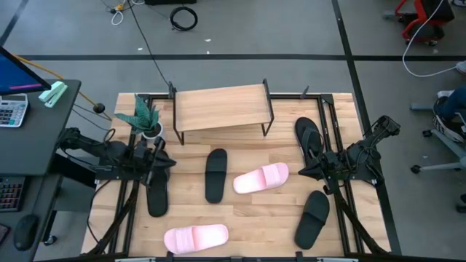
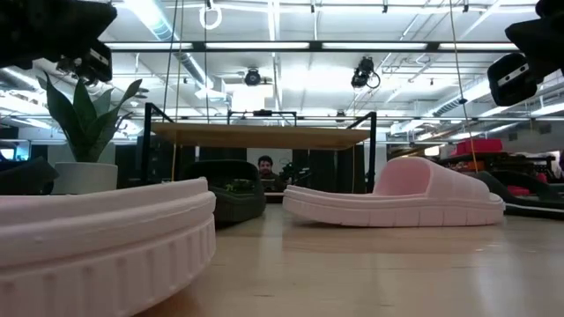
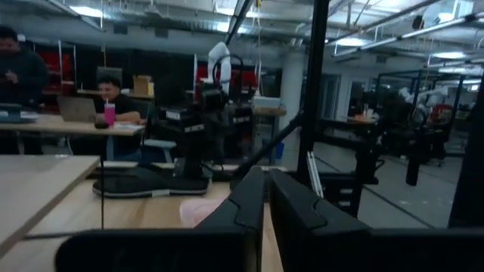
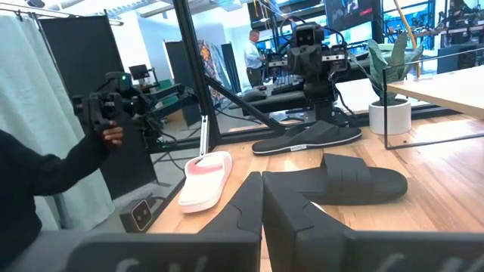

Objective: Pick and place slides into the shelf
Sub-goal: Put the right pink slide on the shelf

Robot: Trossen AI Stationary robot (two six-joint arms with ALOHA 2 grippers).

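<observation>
While both grippers hover with jaws closed on nothing, left gripper (image 1: 166, 161) at 9 o'clock and right gripper (image 1: 306, 171) at 3 o'clock, six slides lie across the wooden table (image 1: 277, 211): two pink (image 1: 261, 178), four black (image 1: 215, 175). The shelf (image 1: 220, 106) stands at 12 o'clock beside a potted plant (image 1: 143, 118). Beyond lies grey floor (image 1: 262, 29); a person (image 2: 264, 165) sits behind.
</observation>
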